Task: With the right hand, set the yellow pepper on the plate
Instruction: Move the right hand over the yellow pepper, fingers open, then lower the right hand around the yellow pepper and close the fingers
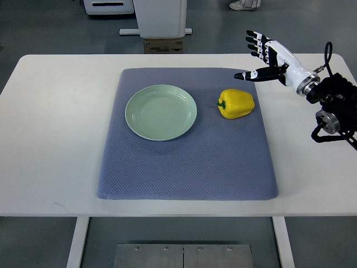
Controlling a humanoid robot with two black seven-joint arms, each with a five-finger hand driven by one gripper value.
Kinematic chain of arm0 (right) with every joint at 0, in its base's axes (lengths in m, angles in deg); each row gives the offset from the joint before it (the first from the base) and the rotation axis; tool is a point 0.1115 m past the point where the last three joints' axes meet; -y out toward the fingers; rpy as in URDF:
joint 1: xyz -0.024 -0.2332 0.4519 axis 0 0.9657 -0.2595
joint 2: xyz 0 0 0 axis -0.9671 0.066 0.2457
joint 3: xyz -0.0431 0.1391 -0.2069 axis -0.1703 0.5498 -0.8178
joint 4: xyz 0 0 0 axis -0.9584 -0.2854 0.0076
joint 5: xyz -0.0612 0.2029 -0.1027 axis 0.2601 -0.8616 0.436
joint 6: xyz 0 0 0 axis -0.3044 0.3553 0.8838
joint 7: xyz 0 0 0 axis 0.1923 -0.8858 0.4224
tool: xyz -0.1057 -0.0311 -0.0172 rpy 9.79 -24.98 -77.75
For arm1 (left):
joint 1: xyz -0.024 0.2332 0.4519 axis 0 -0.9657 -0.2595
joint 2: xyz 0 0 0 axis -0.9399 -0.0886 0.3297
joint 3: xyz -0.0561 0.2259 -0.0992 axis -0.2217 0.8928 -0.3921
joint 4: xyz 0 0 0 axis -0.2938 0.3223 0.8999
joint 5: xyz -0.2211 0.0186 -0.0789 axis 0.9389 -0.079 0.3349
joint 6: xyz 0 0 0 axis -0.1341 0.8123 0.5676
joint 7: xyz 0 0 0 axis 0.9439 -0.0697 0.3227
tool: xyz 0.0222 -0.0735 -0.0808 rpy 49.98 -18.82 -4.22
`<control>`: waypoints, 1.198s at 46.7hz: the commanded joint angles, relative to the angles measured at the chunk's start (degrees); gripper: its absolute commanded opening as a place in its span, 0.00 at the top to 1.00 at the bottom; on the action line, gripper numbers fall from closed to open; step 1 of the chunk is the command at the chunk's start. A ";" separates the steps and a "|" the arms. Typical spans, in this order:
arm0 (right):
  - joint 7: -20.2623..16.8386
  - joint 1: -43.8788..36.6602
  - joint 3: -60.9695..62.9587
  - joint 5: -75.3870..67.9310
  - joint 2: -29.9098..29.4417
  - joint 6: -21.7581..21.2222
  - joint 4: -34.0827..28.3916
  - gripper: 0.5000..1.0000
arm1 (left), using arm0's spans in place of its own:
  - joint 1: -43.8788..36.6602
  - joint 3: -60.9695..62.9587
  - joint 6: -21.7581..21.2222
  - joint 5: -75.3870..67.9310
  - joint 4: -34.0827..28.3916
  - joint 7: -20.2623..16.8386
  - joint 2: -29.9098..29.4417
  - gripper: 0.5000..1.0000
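Observation:
A yellow pepper with a green stem lies on its side on the right part of the grey-blue mat. A pale green plate with nothing on it sits on the mat's left part, a little apart from the pepper. My right hand hovers over the mat's far right corner, above and to the right of the pepper, fingers spread and holding nothing. Its thumb points toward the mat. The left arm does not show.
The mat lies on a white table. A white machine base and a cardboard box stand beyond the table's far edge. A person's shoe shows at the top.

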 commanded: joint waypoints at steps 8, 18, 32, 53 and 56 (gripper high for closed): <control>1.16 -3.20 -7.28 7.35 0.00 -0.43 -0.21 0.00 | 0.01 0.00 0.03 -0.03 0.01 0.00 0.00 0.00; 1.24 -5.39 -12.21 8.58 -0.87 -0.34 -0.21 0.00 | 0.01 0.00 -0.06 -0.03 0.01 0.00 0.00 0.00; 0.89 -6.10 -14.93 14.29 -2.81 0.54 0.05 0.01 | 0.01 0.00 -0.06 0.06 0.01 0.00 0.00 0.00; 0.36 -6.36 -17.92 15.44 -5.97 3.18 2.95 0.03 | 0.01 0.00 -0.06 0.06 0.01 0.00 0.00 0.00; 0.54 -6.27 -18.10 15.44 -6.41 3.18 3.92 0.03 | 0.01 0.00 0.03 -0.03 0.01 0.00 0.00 0.00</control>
